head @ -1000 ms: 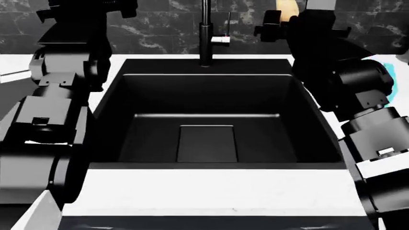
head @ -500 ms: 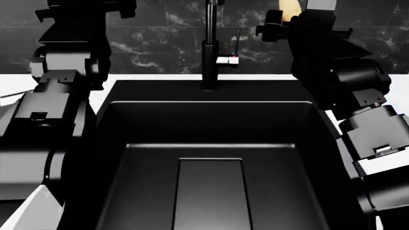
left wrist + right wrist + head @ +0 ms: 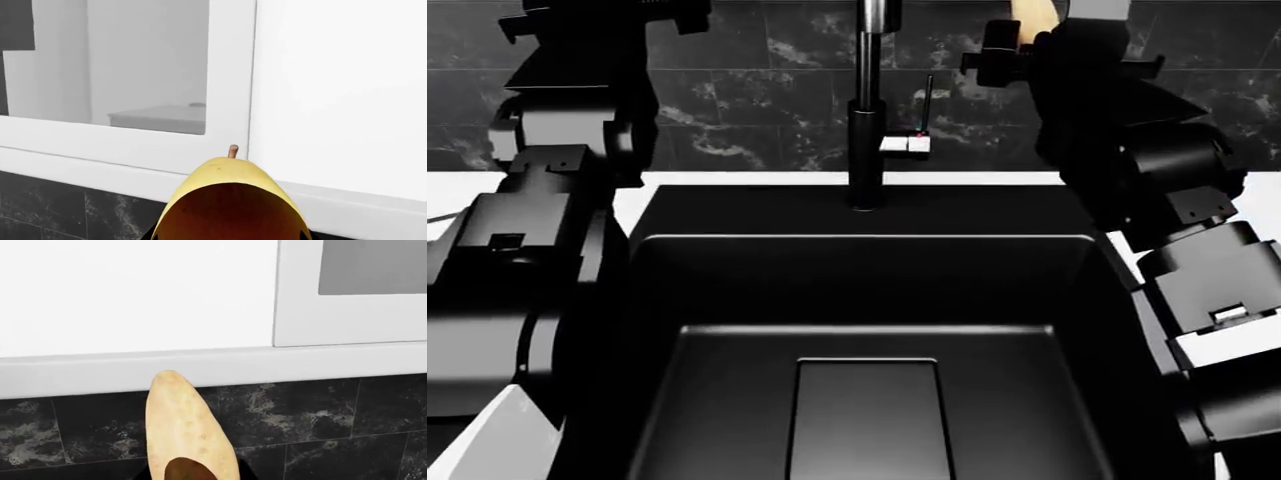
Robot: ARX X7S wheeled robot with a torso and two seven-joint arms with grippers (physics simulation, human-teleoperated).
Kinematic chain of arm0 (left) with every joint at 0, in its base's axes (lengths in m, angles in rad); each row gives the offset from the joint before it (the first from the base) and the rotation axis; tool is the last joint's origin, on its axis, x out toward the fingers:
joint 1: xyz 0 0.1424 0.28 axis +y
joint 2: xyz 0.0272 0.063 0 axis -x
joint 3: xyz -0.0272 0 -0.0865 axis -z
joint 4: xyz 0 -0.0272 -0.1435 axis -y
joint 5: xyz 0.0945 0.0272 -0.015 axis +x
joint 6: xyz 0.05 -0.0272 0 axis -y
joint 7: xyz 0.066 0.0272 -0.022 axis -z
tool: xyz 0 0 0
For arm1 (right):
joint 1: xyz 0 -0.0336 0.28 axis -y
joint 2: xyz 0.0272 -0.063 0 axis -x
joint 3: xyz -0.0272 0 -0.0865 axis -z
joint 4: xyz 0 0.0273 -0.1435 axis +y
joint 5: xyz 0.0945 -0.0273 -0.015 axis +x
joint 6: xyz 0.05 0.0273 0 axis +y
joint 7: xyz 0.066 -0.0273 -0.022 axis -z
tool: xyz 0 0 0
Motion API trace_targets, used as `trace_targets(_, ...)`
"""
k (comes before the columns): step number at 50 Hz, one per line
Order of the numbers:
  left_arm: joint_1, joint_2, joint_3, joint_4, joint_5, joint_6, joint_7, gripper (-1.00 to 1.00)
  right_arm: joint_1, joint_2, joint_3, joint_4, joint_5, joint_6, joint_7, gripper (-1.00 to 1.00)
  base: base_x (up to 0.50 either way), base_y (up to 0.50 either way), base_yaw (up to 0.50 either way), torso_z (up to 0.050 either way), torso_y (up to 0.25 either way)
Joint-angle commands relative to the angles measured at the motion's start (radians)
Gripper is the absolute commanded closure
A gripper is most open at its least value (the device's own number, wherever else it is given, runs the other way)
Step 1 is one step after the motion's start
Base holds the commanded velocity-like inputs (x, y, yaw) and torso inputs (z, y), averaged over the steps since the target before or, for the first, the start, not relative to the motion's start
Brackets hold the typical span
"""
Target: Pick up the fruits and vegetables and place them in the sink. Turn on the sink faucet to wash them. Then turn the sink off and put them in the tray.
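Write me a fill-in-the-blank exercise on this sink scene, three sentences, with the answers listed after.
1. The sink holds no produce, only a flat ____ plate set in its floor.
2. In the left wrist view, the yellow fruit has a small ____ poking up from its top.
3. In the right wrist view, the potato stands out against a dark ____ wall of marbled tiles.

Missing words: drain; stem; black

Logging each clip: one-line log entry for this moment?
left gripper: yellow fruit held | right gripper: potato held | sink: no produce visible | faucet: untouched
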Motion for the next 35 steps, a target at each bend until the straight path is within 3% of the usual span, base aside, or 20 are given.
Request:
trace_targets(1,0.012,0.001,-0.001,0.003,-0.010,0.029,0.045,1.00,-0.004,0.030,-0.003,-0.058,0.000,0.023,-0.060,1.00,0.50,0.00,0.00,0.000,0.000)
trace_targets(4,0.023,-0.002,-0.022,0.027,-0.054,-0.020,0.173,1.00,-0.020,0.093,-0.033,-0.187,0.031,0.102,-0.119,1.00,0.18,0.00,0.00,0.000,0.000)
trace_targets(8,0.163,-0.033,0.014,0.427,-0.088,-0.321,0.316,1.00,-0.039,0.236,-0.081,-0.458,0.122,0.301,-0.163,1.00,0.03,0.00,0.00,0.000,0.000)
trace_targets(14,0.273,-0.105,0.087,0.752,-0.106,-0.592,0.425,1.00,-0.006,0.356,-0.117,-0.631,0.188,0.490,-0.147,1.00,0.03,0.00,0.00,0.000,0.000)
trace_targets(18,0.295,-0.148,0.119,0.848,-0.100,-0.695,0.447,1.00,0.006,0.384,-0.141,-0.676,0.226,0.586,-0.144,1.00,0.03,0.00,0.00,0.000,0.000)
trace_targets(30,0.267,-0.217,0.222,0.907,-0.056,-0.808,0.494,1.00,0.089,0.401,-0.199,-0.690,0.250,0.741,-0.177,1.00,0.03,0.00,0.00,0.000,0.001)
trace_targets(35,0.261,-0.260,0.325,1.006,-0.058,-0.932,0.589,1.00,0.124,0.398,-0.262,-0.721,0.246,0.805,-0.239,1.00,0.03,0.00,0.00,0.000,0.000)
